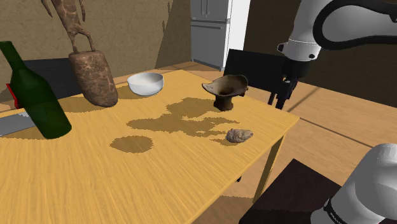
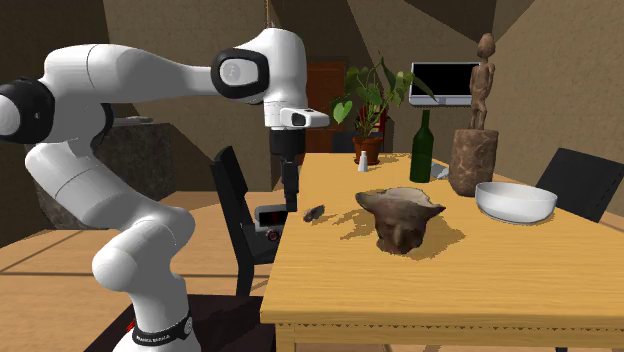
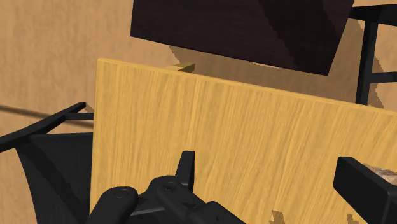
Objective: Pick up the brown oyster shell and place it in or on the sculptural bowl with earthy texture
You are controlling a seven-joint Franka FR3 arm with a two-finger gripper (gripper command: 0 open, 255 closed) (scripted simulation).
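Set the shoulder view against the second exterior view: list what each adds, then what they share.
The shoulder view adds a white cabinet beyond the table. The second exterior view adds a potted plant and a dark screen. Shared: green bottle, white bowl, brown sculptural bowl, shell, open gripper.

The oyster shell [image 3: 385, 170] (a pale sliver) is cut off beside a pincer finger [image 3: 361, 182].

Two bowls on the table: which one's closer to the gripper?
The brown sculptural bowl, dark and irregular, next to the gripper; the white bowl sits beyond it.
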